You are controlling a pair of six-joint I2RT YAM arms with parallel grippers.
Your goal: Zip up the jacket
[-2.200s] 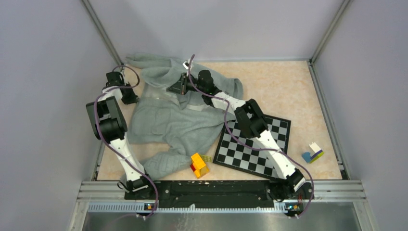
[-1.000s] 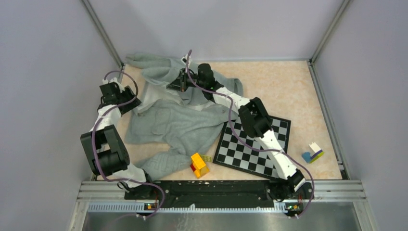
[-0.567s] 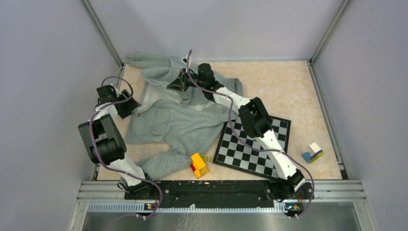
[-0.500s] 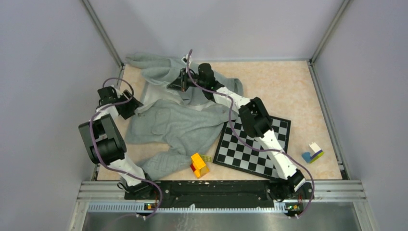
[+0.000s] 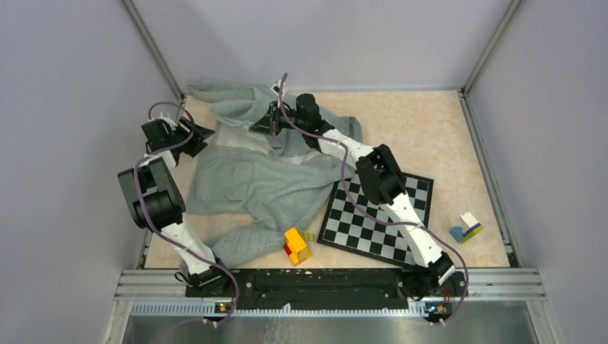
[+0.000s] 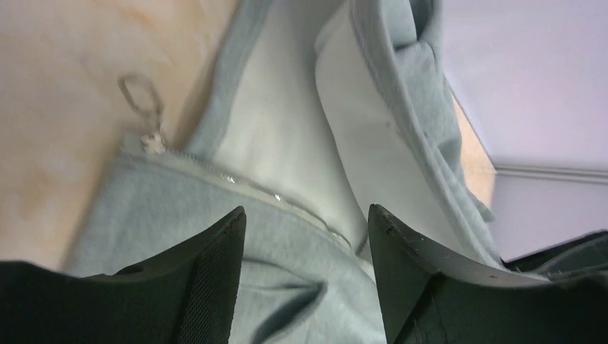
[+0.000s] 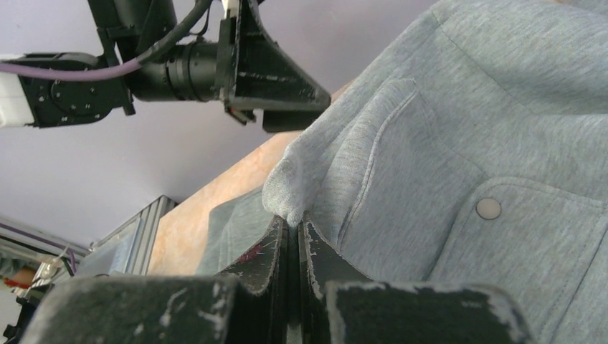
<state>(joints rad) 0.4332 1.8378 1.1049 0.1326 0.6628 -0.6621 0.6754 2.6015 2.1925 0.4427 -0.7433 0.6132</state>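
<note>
The light grey jacket (image 5: 265, 183) lies rumpled on the left half of the table, its front open. My left gripper (image 5: 198, 133) hovers open at the jacket's left edge. In the left wrist view its fingers (image 6: 215, 265) straddle grey fleece (image 6: 301, 287) without holding it. A silver zipper line (image 6: 251, 190) runs just beyond them, and the zipper pull (image 6: 150, 140) rests on the bare table. My right gripper (image 5: 271, 123) is shut on a raised fold of the jacket (image 7: 294, 193) near the collar. The right wrist view also shows the left gripper (image 7: 276, 79) facing it.
A black-and-white chessboard (image 5: 376, 215) lies right of the jacket, under the right arm. A yellow-and-red block (image 5: 296, 245) sits by the jacket's near sleeve. A small blue, white and yellow block stack (image 5: 466, 227) stands at the right. Walls and frame posts enclose the table.
The left arm lifted and turned its gripper above the jacket's left edge. The right gripper stayed shut on its fold, almost unmoved.
</note>
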